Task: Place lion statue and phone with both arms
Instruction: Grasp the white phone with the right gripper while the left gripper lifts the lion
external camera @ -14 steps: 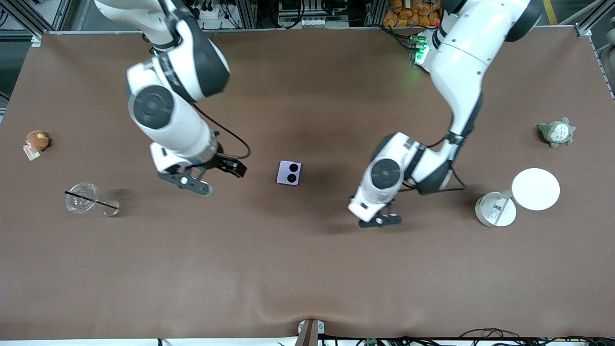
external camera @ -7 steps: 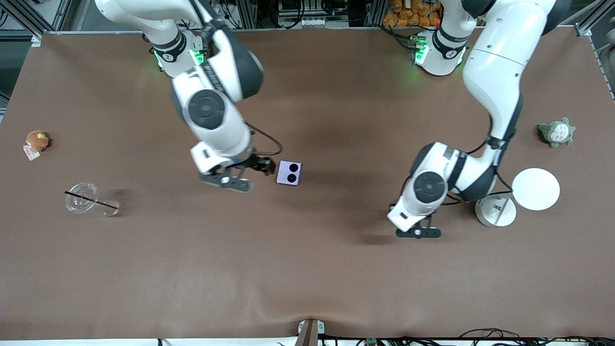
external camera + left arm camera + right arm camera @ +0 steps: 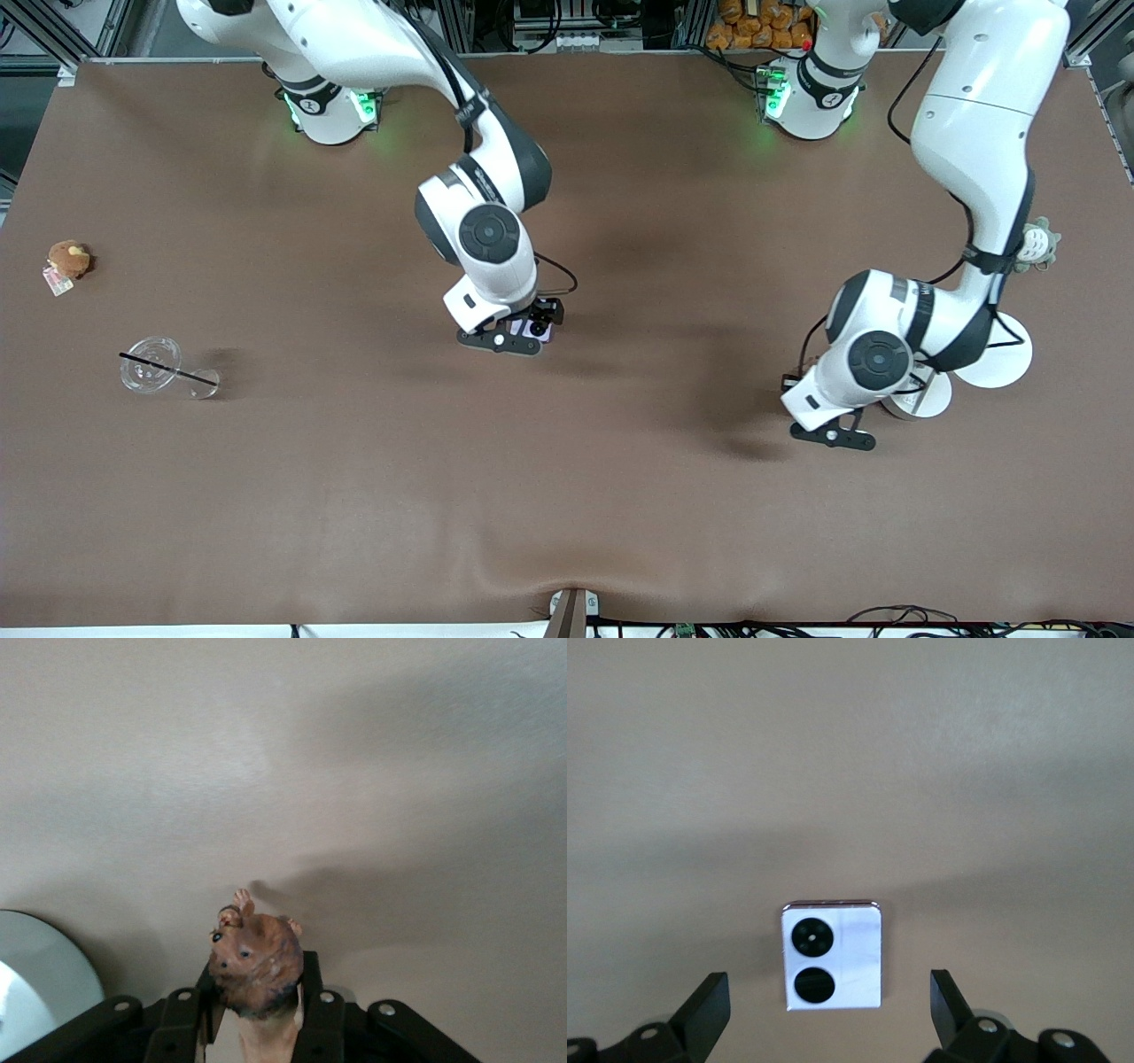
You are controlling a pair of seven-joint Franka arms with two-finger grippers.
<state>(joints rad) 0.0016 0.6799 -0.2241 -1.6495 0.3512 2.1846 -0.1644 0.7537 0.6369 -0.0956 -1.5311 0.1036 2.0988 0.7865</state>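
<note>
Your left claw (image 3: 257, 1032) grasps the lion statue (image 3: 255, 966) above the table (image 3: 354, 487) beside a white stand (image 3: 926, 403), while your right claw (image 3: 828, 1010), spread, hovers over the phone (image 3: 833, 957); lower and clench next.

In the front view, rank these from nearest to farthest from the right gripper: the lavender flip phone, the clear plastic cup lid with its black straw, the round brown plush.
1. The square lavender flip phone, on the table directly under the open right gripper.
2. The clear plastic cup lid with its black straw, toward the right arm's end of the table.
3. The round brown plush, near that end's table edge.
</note>
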